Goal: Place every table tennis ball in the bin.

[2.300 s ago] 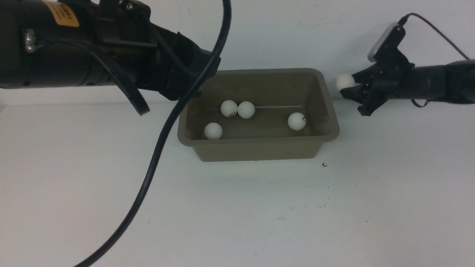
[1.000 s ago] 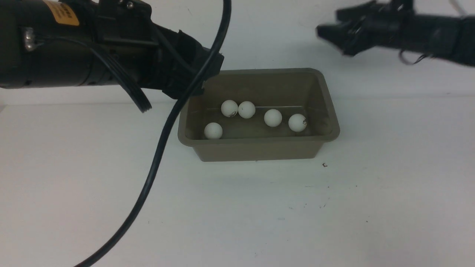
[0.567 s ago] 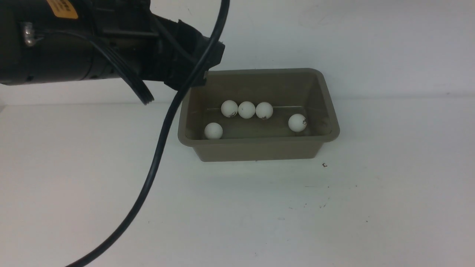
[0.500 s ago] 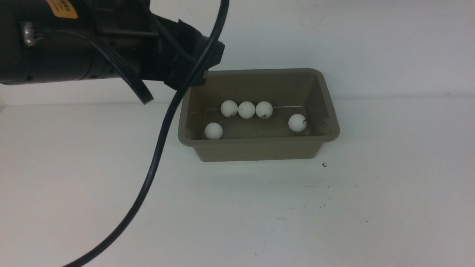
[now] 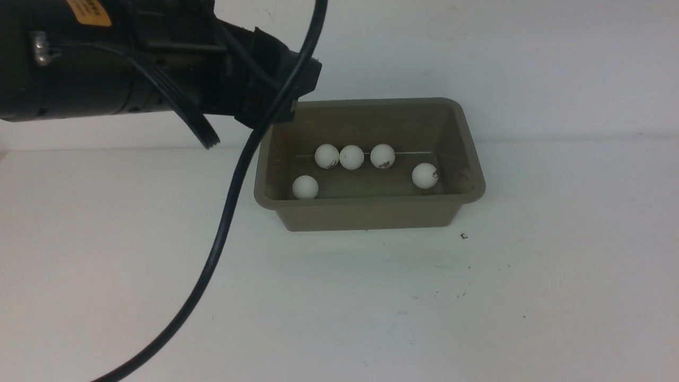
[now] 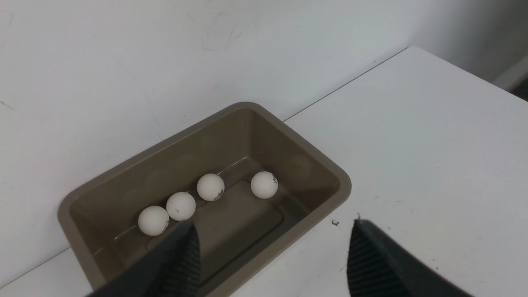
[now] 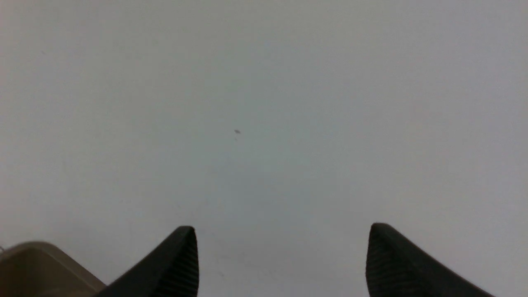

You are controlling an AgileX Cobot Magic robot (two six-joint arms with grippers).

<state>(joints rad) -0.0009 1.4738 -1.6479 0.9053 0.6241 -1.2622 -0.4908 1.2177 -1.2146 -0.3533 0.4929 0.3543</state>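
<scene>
Table tennis balls (image 5: pixel 351 157), all five, lie inside the bin (image 5: pixel 370 212).

The bin (image 6: pixel 342 181), just beyond the left gripper (image 6: pixel 272 235), looks like smooth grey-brown plastic with a dull sheen. The table tennis balls (image 6: pixel 264 184) inside it are matt white. Both grippers' fingers (image 7: pixel 181 255) are black with finely ribbed inner pads. The table (image 5: pixel 477 297) is smooth, matt white, lightly speckled.

The bin (image 5: pixel 366 212) is grey-brown. The five balls (image 5: pixel 351 157) are matte white, several bearing small dark printed marks. The table (image 5: pixel 371 307) is white with dark specks. The left arm (image 5: pixel 106 58) is black with an orange label (image 5: pixel 87 10). Gripper fingers (image 6: pixel 181 264) are black, ribbed.
</scene>
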